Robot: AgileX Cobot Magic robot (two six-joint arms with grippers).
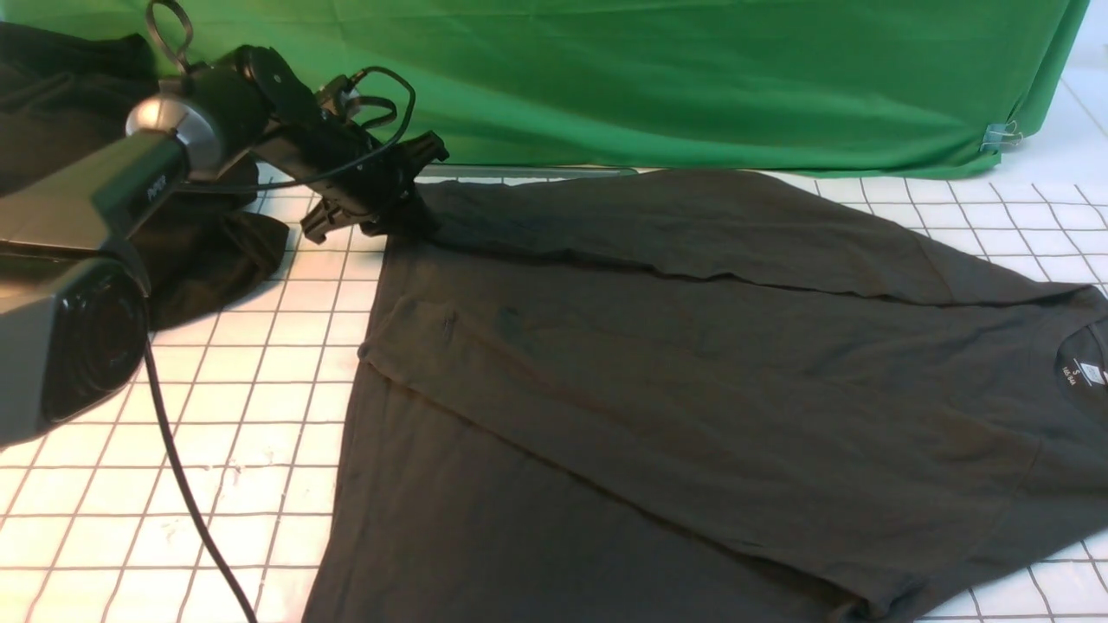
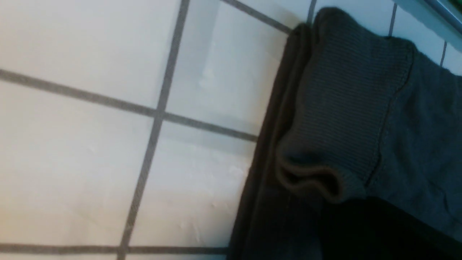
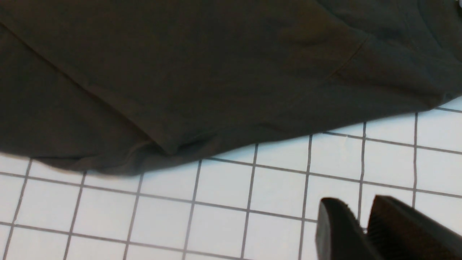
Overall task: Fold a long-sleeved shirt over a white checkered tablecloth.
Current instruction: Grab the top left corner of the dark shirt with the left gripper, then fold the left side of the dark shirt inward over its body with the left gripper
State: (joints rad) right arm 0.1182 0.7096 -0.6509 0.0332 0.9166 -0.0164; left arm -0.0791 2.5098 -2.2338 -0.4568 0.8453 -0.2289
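Observation:
The long-sleeved shirt (image 1: 692, 363) lies spread on the white checkered tablecloth (image 1: 260, 433). Both sleeves are laid across its body, and the neck label (image 1: 1082, 374) is at the right. My left gripper (image 1: 402, 221) is pressed down onto the shirt's far left corner. In the left wrist view a ribbed cuff (image 2: 346, 119) lies on the hem there, and the jaws are lost in dark fabric. My right gripper (image 3: 355, 204) is out of the front view. It hovers over bare tablecloth (image 3: 234, 195) beside the shirt's near edge (image 3: 216, 72), open a narrow gap with nothing between its fingers.
A green cloth (image 1: 692, 78) hangs along the back, held by a clip (image 1: 1000, 137) at the right. A black heap of fabric (image 1: 208, 260) lies at the far left under my left arm. A black cable (image 1: 186, 493) trails over the near left squares.

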